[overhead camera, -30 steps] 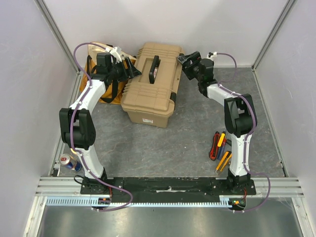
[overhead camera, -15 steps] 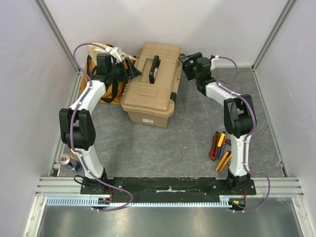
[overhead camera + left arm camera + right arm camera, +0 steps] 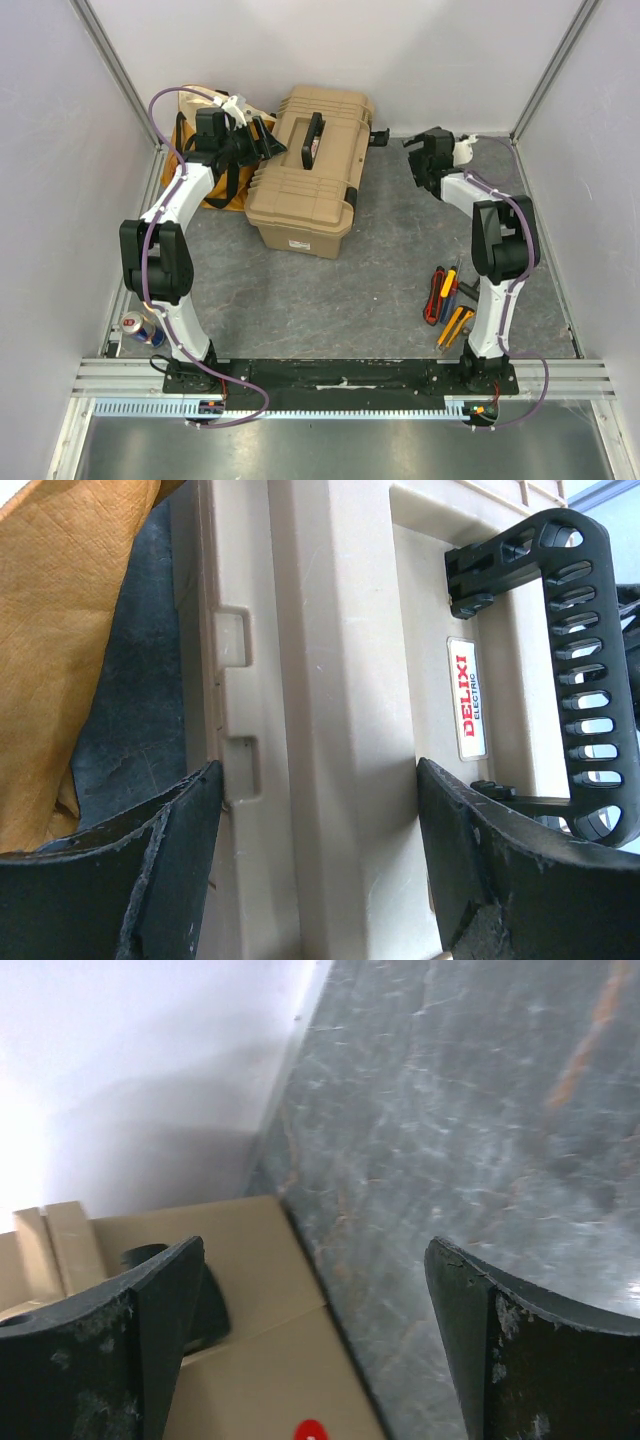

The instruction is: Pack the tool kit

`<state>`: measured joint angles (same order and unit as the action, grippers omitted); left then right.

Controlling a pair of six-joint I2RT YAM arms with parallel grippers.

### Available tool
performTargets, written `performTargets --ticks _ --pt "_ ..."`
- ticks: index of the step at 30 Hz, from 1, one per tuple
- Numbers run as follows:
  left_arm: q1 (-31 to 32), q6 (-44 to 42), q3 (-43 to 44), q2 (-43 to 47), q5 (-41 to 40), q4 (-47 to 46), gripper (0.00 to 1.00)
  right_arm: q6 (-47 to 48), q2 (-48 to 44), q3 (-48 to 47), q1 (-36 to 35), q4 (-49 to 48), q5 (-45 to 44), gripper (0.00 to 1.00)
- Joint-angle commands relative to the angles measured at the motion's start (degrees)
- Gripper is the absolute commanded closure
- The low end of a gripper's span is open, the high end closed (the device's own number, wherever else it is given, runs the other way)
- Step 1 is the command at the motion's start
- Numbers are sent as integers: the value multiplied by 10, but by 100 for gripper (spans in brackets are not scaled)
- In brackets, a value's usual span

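The tool kit [image 3: 305,190] is a tan ribbed box with its lid down and a black handle [image 3: 313,135], standing at the back middle. My left gripper [image 3: 268,140] straddles the raised ridge along the lid's left, hinge-side edge [image 3: 340,680], and both wide-set fingers [image 3: 180,860] rest against it. A black latch [image 3: 378,135] sticks out from the box's right side. My right gripper [image 3: 415,150] hangs open and empty over the grey mat, just right of the box corner [image 3: 230,1360]. Red, yellow and black-handled hand tools [image 3: 445,295] lie on the mat by the right arm's base.
An orange-yellow cloth bag [image 3: 195,150] sits against the box's left side, behind my left arm. A drink can [image 3: 135,325] stands at the near left. White walls close in the back and both sides. Grey mat [image 3: 480,1160] covers the floor.
My right gripper has drawn back to the right, away from the box's right side, and the black latch now stands out there. The left arm has not moved.
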<state>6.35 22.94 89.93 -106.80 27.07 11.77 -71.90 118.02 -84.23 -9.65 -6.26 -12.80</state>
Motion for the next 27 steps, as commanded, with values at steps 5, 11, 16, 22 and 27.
performTargets --ticks 5,11,16,22,27 --pt "8 -25 18 17 -33 116 23 87 -104 53 9 30 75 2" --pt "7 -32 44 58 -46 136 21 144 -198 169 9 6 207 2" --pt "7 -34 15 115 -79 154 20 116 -277 302 7 -101 321 2" --pt "7 -34 -42 186 -84 171 20 95 -342 407 0 -168 378 2" --pt "7 -15 -97 220 -78 182 20 48 -379 455 -15 -218 400 2"
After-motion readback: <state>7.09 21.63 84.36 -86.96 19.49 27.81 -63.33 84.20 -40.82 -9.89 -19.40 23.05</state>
